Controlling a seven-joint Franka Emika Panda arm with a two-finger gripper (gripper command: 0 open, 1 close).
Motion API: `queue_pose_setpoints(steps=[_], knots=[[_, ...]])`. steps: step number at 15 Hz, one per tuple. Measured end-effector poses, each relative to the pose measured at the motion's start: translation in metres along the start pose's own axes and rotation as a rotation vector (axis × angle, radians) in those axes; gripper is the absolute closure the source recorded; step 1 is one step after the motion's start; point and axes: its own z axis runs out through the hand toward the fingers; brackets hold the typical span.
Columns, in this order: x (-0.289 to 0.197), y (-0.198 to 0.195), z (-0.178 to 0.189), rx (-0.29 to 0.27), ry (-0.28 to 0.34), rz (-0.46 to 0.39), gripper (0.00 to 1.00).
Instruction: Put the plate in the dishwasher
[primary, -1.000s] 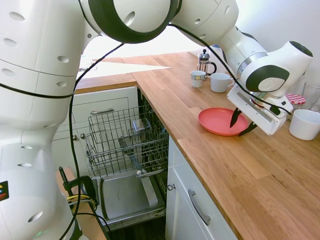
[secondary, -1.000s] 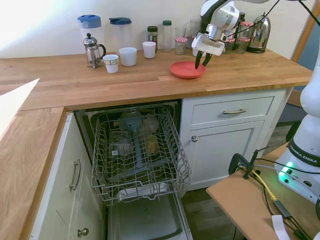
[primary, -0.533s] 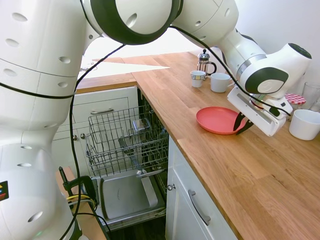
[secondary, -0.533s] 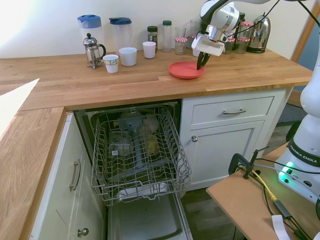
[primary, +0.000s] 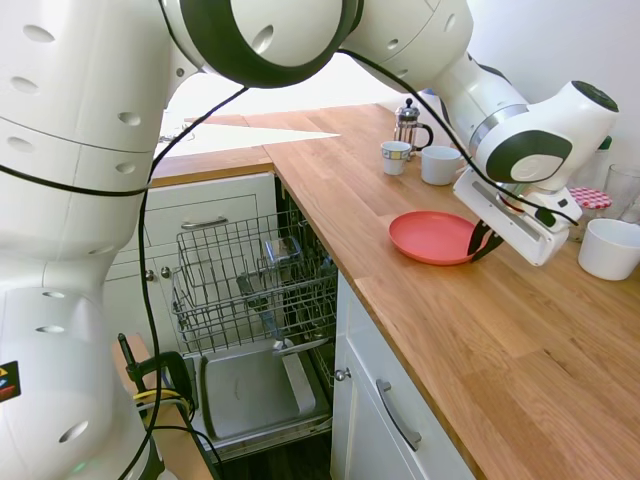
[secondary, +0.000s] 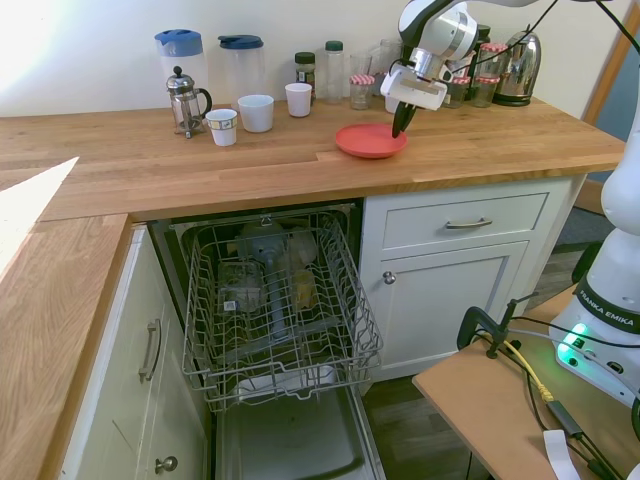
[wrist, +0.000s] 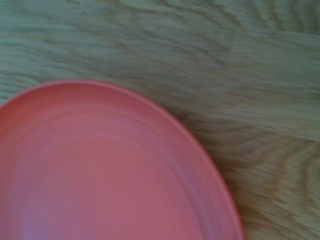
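A home kitchen: wooden worktop (secondary: 250, 160), white cabinets (secondary: 465, 270), open dishwasher (secondary: 275, 310), French press (secondary: 185, 100), kettle (secondary: 518, 68).

"FRANKA EMIKA" on arm base (secondary: 607, 296)

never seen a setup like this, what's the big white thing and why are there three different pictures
The white thing is a robot arm ending in a gripper. Two cameras watch the kitchen from different angles; the third sits on the wrist, looking closely down at the coral-pink plate. That plate lies on the wooden worktop, and the gripper is shut on its rim. Mugs and a French press stand further back. Below, the dishwasher is open with its wire rack pulled out.
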Motion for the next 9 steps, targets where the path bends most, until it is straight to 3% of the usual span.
queue_pose_setpoints(steps=[6, 9], knots=[[-0.044, -0.049, -0.022, 0.057, -0.010, -0.051, 1.00], [-0.079, -0.080, -0.053, 0.051, 0.012, -0.102, 1.00]])
